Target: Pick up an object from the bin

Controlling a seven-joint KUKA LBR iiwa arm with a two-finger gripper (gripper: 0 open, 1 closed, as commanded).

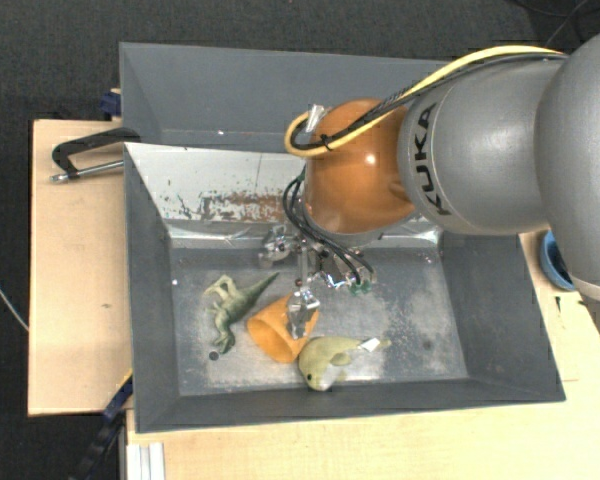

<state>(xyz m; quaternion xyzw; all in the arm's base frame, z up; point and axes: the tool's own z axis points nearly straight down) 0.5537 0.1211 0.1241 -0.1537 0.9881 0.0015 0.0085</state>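
Camera view: fingers [302,313] down on an orange wedge [267,334] beside a green dinosaur [234,308], grip impossible to tell

Arm shell [510,118]: smooth silver-grey, broad rounded cylinders, soft highlights along the curves.
Lettering [423,163]: "KUKA" in black capitals, running sideways down the grey shell near the wrist.
Wrist cover [355,173]: glossy orange, bulbous, dome-like.
Yellow cable [460,63]: thin, dark-edged, arching over the grey shell and ending in a loop on top of the orange dome.
Black cables [298,203]: several thin strands, bundled at the cover's lower edge.
Pincer [302,313]: bare silvery metal, small brackets above, a speck of green beside them.
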